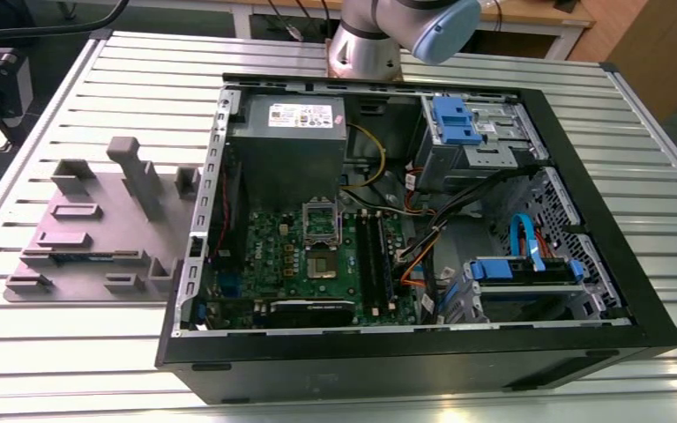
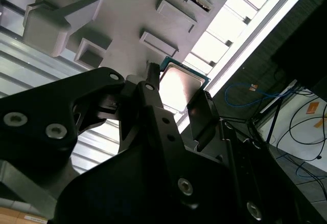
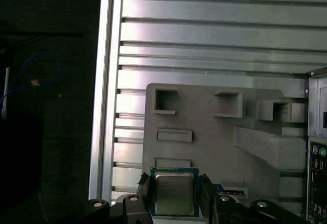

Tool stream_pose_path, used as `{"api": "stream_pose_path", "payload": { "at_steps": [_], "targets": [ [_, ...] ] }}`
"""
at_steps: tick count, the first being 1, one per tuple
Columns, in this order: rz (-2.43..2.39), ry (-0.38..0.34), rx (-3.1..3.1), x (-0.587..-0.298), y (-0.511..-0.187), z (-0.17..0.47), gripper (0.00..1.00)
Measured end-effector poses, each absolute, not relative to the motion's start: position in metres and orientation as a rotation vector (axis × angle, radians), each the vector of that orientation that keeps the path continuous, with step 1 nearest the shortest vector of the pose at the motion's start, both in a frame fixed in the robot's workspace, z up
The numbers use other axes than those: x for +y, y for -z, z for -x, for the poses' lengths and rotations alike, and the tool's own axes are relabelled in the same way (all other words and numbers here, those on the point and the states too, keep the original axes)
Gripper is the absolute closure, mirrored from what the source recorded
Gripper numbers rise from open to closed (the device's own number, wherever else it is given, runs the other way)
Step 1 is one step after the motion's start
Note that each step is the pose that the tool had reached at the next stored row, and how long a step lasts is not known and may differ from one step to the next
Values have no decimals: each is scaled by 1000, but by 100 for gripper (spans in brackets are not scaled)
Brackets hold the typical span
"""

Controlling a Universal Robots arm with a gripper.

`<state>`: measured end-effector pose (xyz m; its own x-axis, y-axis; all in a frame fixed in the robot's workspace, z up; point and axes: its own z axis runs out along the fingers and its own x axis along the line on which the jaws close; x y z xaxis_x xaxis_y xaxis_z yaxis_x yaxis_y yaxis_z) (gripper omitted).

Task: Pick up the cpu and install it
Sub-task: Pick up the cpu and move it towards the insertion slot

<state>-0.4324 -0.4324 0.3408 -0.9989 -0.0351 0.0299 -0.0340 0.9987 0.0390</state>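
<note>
The cpu (image 3: 174, 192) is a small square chip with a pale metal top and a thin teal rim. My gripper (image 3: 174, 184) is shut on it, with one black finger (image 3: 144, 185) against each of two opposite edges. The second wrist view shows the same grip: the cpu (image 2: 180, 85) sits between the fingers of the gripper (image 2: 176, 92), lifted above the grey fixture plate (image 2: 127, 9). In the exterior view, the green motherboard (image 1: 271, 256) lies inside the open computer case (image 1: 421, 344). Its socket (image 1: 318, 264) is exposed and the hinged frame (image 1: 318, 214) is raised.
The grey fixture plate (image 1: 80, 231), with raised blocks and pockets, lies on the slatted metal table (image 1: 103, 352) at the exterior view's left. The case holds a grey power supply (image 1: 286, 132), blue drive brackets (image 1: 457, 119) and loose cables (image 1: 479, 198). The table edge (image 3: 104, 106) runs beside the plate.
</note>
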Motion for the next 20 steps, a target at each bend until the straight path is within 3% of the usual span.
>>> {"api": "stream_pose_path", "payload": {
  "at_steps": [20],
  "targets": [
    [-54,60,-3110,-432,-369,432,53]
  ]
}}
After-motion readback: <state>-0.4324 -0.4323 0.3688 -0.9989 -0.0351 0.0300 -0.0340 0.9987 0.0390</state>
